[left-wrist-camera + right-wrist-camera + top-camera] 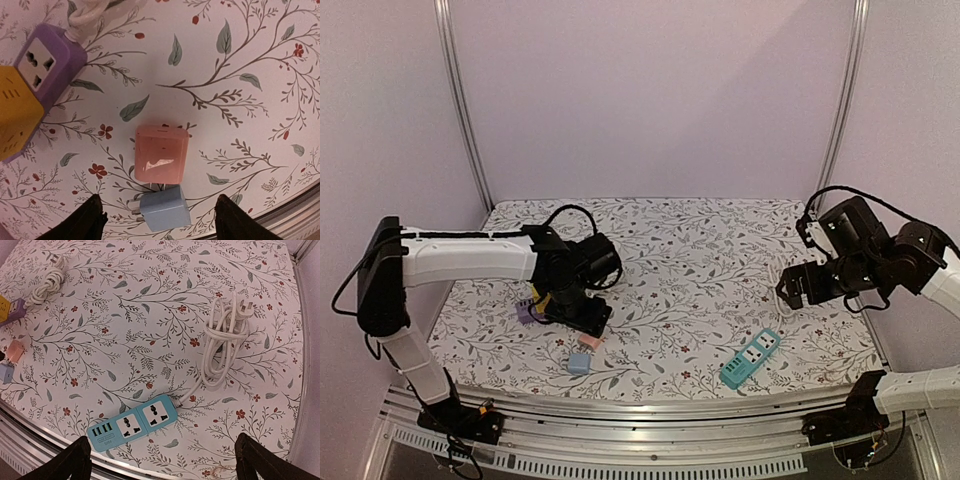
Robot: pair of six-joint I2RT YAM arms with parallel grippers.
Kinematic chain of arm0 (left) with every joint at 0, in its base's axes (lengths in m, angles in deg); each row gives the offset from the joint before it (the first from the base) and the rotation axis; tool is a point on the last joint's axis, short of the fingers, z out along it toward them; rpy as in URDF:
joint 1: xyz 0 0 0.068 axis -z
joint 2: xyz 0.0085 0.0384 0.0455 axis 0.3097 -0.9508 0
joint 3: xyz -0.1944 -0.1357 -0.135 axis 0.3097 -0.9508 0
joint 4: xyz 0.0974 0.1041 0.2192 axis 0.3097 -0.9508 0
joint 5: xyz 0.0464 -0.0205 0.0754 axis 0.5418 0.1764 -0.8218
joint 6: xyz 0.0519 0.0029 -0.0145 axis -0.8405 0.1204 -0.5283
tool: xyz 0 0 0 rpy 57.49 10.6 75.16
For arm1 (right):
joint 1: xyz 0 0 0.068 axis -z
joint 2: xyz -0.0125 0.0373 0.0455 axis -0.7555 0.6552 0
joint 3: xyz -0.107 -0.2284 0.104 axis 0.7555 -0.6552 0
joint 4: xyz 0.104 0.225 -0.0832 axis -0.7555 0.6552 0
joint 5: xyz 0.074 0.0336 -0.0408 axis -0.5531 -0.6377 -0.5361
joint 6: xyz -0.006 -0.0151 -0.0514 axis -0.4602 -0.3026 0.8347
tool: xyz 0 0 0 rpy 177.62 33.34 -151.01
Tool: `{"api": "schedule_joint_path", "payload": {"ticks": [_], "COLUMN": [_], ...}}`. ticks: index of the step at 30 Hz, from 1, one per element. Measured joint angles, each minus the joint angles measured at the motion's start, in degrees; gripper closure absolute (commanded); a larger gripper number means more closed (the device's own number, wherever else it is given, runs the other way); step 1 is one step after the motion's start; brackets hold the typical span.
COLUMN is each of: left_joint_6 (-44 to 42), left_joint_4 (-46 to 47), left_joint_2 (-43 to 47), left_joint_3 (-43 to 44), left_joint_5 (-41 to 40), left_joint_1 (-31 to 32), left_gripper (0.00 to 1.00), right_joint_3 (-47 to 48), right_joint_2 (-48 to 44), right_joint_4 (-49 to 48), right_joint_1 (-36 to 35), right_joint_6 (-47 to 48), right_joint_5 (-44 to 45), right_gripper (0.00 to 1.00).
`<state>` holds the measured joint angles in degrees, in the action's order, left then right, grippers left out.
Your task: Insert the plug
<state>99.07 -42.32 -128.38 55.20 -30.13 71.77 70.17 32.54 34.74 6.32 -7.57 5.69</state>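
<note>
Left tool (pixel 159 216) low, jaws apart; right tool (pixel 162 456) raised, jaws spread wide.

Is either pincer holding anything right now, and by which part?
Nothing is held. The left pincer is open above the pink plug and blue plug; the right pincer is open above the teal power strip.

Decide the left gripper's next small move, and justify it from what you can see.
Probably lower the left gripper straight down and close on the pink plug adapter. Its jaws stand open on either side of that adapter, which lies loose next to the blue plug adapter and is not yet gripped.
</note>
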Motion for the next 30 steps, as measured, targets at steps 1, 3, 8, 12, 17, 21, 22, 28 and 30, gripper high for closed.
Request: {"api": "schedule_joint_path", "payload": {"ticks": [1,3,8,12,17,21,22,28,30], "left_joint_6": [-0.46,-1.40,-3.34,-4.57,-6.34,-7.37,-7.76,-8.35,-8.66], "left_joint_4": [0.63,1.77,3.76,4.76,5.60,6.23,6.45,6.73,6.73], "left_joint_2": [-0.79,-2.43,-6.10,-7.82,-8.96,-9.49,-9.44,-8.70,-7.32], "left_joint_3": [-0.07,-0.20,-0.59,-1.81,-2.32,-2.38,-2.38,-2.19,-1.70], "left_joint_5": [0.00,0.07,0.37,0.72,1.42,1.73,1.86,3.23,4.55], "left_joint_1": [0.02,0.00,0.02,0.02,0.02,0.00,0.02,0.04,0.09], "left_gripper": [0.25,0.25,0.28,0.33,0.50,0.76,0.82,0.95,0.97], "right_joint_3": [0.02,0.20,1.01,1.31,1.46,1.51,1.51,2.51,2.95], "right_joint_2": [-0.37,-0.87,-1.27,-1.68,-2.12,-2.12,-2.12,-1.33,-0.87], "right_joint_4": [0.35,1.09,2.80,3.91,4.66,5.01,5.05,5.40,5.16], "right_joint_1": [0.00,0.00,0.00,0.00,0.00,0.00,0.00,0.00,0.00], "right_joint_6": [-0.17,-0.66,-2.12,-3.34,-5.27,-6.56,-6.84,-7.48,-7.41], "right_joint_5": [0.00,0.04,0.37,0.68,1.27,1.51,1.53,1.49,0.94], "right_gripper": [0.01,0.01,0.01,0.01,0.01,0.01,0.01,0.01,0.01]}}
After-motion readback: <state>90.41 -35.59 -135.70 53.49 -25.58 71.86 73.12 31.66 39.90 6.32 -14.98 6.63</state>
